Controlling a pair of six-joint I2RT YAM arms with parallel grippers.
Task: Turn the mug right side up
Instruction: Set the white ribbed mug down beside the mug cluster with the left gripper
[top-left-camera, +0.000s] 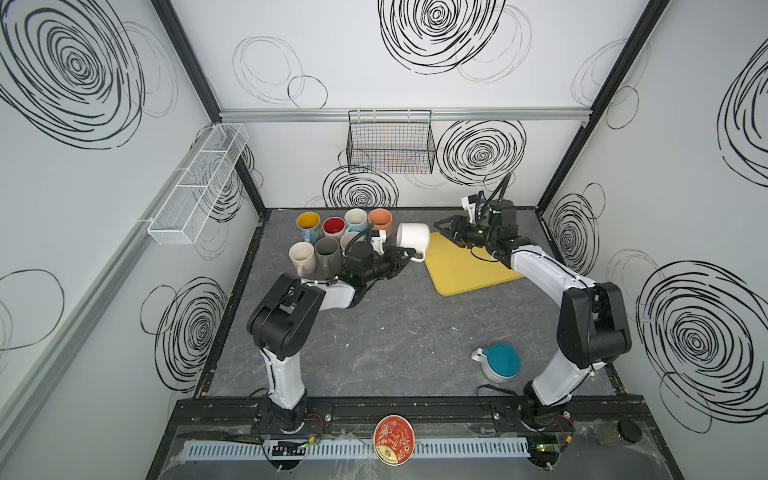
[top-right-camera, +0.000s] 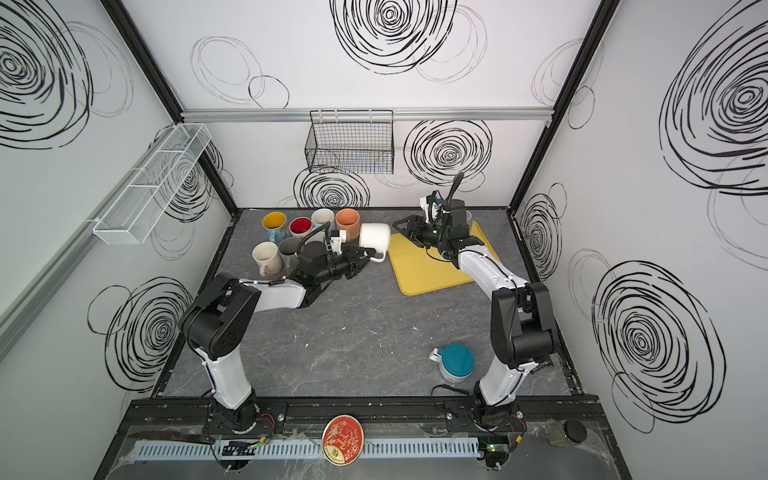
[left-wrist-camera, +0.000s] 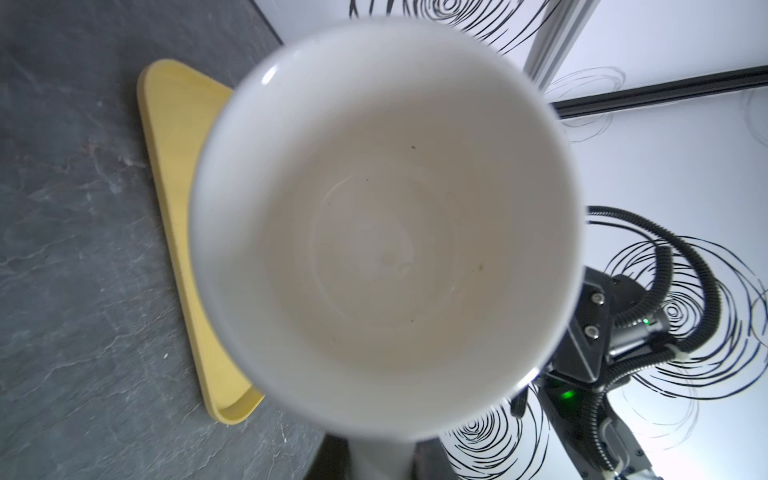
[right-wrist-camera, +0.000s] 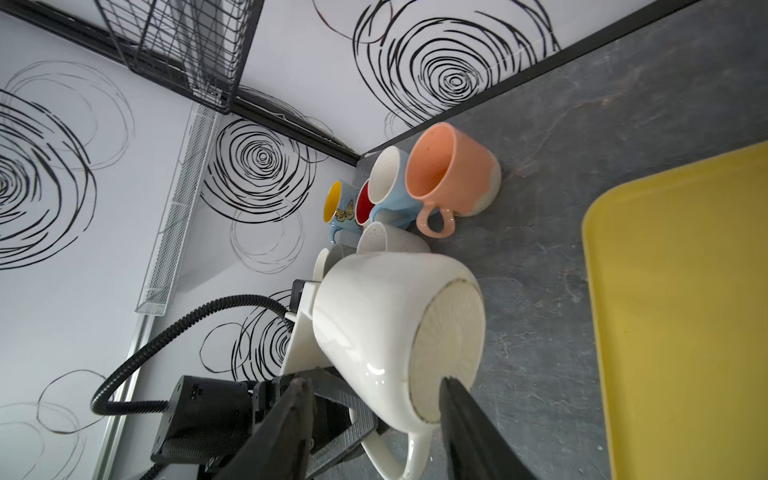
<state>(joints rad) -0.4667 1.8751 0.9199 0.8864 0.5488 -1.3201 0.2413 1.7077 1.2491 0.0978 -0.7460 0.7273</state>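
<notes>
Gripping white mug (top-left-camera: 413, 237) by handle, left claw (top-left-camera: 405, 254) clamped tight; mug on side, in air, just left of yellow tray (top-left-camera: 469, 276). Right claw (top-left-camera: 441, 225) over tray's far corner, jaws apart, beside mug's base. Upright mugs (top-left-camera: 328, 237) farther left of tray.

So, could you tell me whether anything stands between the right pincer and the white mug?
Nothing visible does: the open right pincer faces the base of the white mug directly; the left pincer grips its handle.

Black-jointed white arms (top-left-camera: 286, 374), ribbed cables (right-wrist-camera: 241, 298)
</notes>
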